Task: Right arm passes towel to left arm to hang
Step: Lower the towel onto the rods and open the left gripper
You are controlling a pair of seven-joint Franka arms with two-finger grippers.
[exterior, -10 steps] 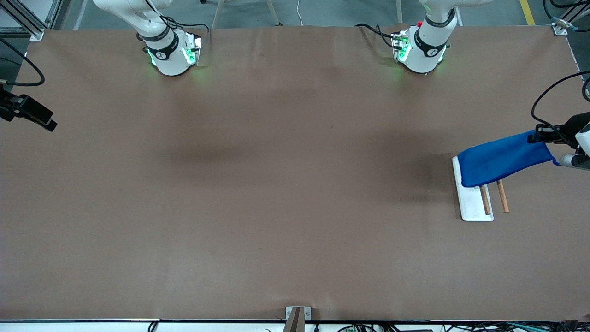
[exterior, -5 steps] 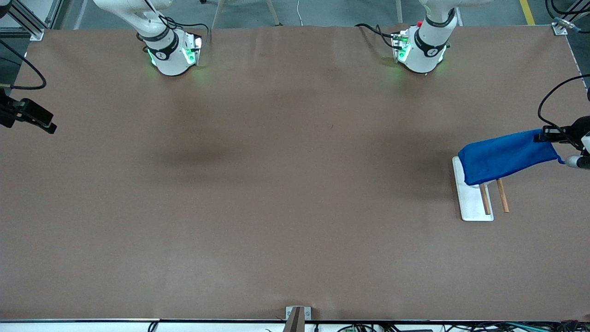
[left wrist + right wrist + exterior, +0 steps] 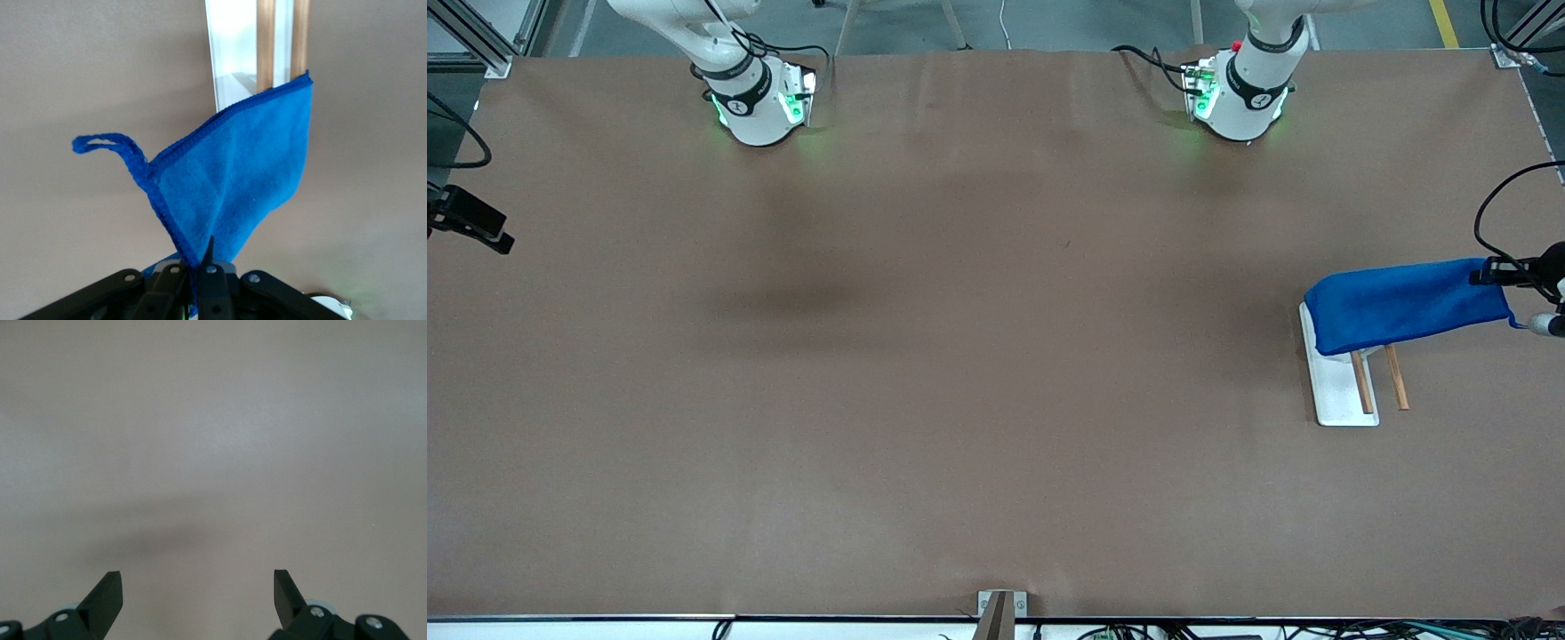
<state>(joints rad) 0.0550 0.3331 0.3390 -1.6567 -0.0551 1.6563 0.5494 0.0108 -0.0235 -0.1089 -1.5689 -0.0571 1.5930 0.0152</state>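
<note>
A wide brown bench fills the scene from above. Nearest the front camera, toward the left arm's end, stands a small rack: a white base plate with two thin wooden rails raised above it. A bright blue towel is stretched in the air above the part of the rack farther from the front camera, hiding that end of the rails. Its free end sags over the white base, while its other end is pinched in the left tool, whose fingers are closed tight on the cloth's edge; in the left wrist view the towel fans out from the clamped left tool, with a small corner loop sticking out to one side. The handover looks finished and hanging seems to be the step in hand. To do it well, the left arm should probably lower the cloth across both rails, so roughly equal lengths fall either side, and release only once the fabric rests on the wood; an uneven drape could slide off. The right tool waits at the right arm's end of the bench, fingers spread wide and holding nothing. Farthest away stand the two arm bases.
</note>
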